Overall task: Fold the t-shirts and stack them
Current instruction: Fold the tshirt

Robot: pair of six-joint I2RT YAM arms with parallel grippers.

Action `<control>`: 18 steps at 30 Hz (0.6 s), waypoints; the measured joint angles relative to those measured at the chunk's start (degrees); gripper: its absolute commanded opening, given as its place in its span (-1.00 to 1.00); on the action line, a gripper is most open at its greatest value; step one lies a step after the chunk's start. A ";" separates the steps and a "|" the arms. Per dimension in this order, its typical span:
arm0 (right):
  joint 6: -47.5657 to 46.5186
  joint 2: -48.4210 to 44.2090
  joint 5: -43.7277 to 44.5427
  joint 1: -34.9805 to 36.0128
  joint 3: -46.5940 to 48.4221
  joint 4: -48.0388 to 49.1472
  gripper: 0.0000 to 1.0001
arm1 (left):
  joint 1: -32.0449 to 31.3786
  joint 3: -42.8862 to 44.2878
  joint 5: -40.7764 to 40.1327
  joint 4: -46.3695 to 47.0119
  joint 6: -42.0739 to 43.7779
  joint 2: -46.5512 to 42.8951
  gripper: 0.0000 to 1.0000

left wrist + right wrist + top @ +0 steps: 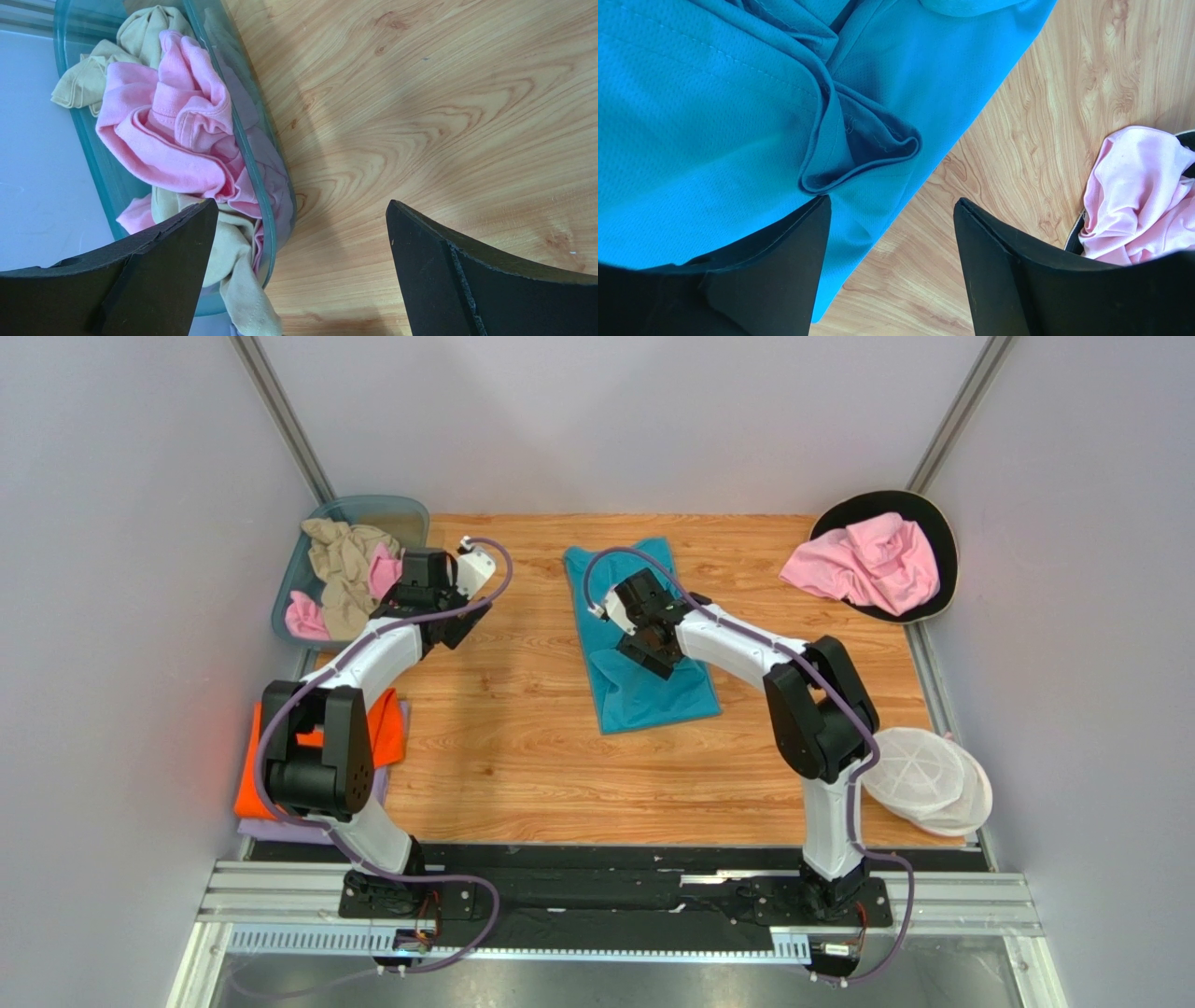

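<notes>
Top view, dial centred on the wooden table (533,756), pale planks with a strong grain. The teal t-shirt (659,693) lies at centre, running toward 12 o'clock. It is fine-knit cloth in a long rough rectangle, and the right wrist view shows one stitched hem flap curled back on itself. Your right gripper (892,203) hangs just over it, black wedge fingers spread, nothing between them. From above, the arm covers the shirt's middle.

At 10 o'clock a translucent blue-green tub (238,105) with rounded walls holds a crumpled pink t-shirt (161,133) tangled with a beige t-shirt (144,31). The left wrist view shows the beige end hanging over the rim. Your left gripper (302,204) hovers beside the tub over bare wood, fingers spread wide, empty.

At 8 o'clock the orange t-shirt (253,756) sits on the lavender t-shirt (274,829) — the left arm hides much of both, and the lavender shows only as an edge. At 2 o'clock a second pink t-shirt (863,560) lies bunched on a black round tray (943,532). At 4 o'clock is a stack of white caps, one edge behind the right arm's elbow.
</notes>
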 measured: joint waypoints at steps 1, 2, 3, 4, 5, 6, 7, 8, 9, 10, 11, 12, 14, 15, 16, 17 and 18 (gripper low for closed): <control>0.17 -0.28 -0.24 0.02 0.00 -0.17 0.41 | 0.00 -0.02 -0.02 0.00 0.00 0.00 0.99; 0.42 -0.70 -0.39 0.09 -0.02 -0.42 0.40 | 0.00 -0.02 0.00 0.00 -0.02 0.00 0.99; 0.61 -1.11 -0.50 0.17 -0.02 -0.63 0.40 | 0.00 -0.04 0.00 0.02 -0.02 0.00 0.99; 0.85 -1.60 -0.66 0.35 -0.04 -0.81 0.41 | 0.00 -0.07 0.00 0.02 -0.02 0.00 0.99; 1.05 -2.10 -0.74 0.61 -0.15 -0.79 0.41 | 0.00 -0.15 0.00 0.02 -0.02 0.00 0.99; 1.27 -2.64 -0.81 0.85 -0.31 -0.85 0.41 | 0.00 -0.26 0.00 0.02 -0.02 0.00 0.99; 1.44 -3.23 -0.92 1.18 -0.52 -0.90 0.41 | 0.00 -0.39 -0.02 0.02 -0.02 0.00 0.99; 1.62 -3.85 -1.11 1.51 -0.76 -0.96 0.41 | 0.00 -0.46 -0.02 0.00 0.00 0.00 0.99; 1.81 -4.26 -1.27 1.81 -0.85 -1.16 0.41 | 0.00 -0.55 -0.04 0.00 0.00 0.00 0.99; 2.01 -4.68 -1.38 2.12 -0.96 -1.22 0.41 | 0.00 -0.55 -0.04 -0.02 0.04 0.00 0.99; 2.19 -4.92 -1.55 2.32 -1.05 -1.22 0.41 | 0.00 -0.55 -0.02 0.02 0.07 0.00 0.99; 2.34 -4.98 -1.68 2.51 -1.07 -1.20 0.41 | 0.00 -0.55 -0.04 0.02 0.07 0.00 0.99; 2.51 -4.98 -1.86 2.73 -1.11 -1.25 0.41 | 0.00 -0.55 -0.09 0.02 0.09 0.00 0.99; 2.64 -4.98 -2.01 2.80 -1.27 -1.25 0.41 | 0.00 -0.57 -0.13 0.02 0.09 0.00 0.99; 2.71 -4.98 -2.12 2.78 -1.42 -1.22 0.41 | 0.00 -0.57 -0.17 0.04 0.11 0.00 0.99; 2.75 -4.98 -2.14 2.78 -1.55 -1.18 0.41 | 0.00 -0.57 -0.22 0.04 0.11 0.00 0.99; 2.78 -4.98 -2.14 2.78 -1.86 -1.05 0.40 | 0.00 -0.57 -0.22 0.07 0.11 0.00 0.99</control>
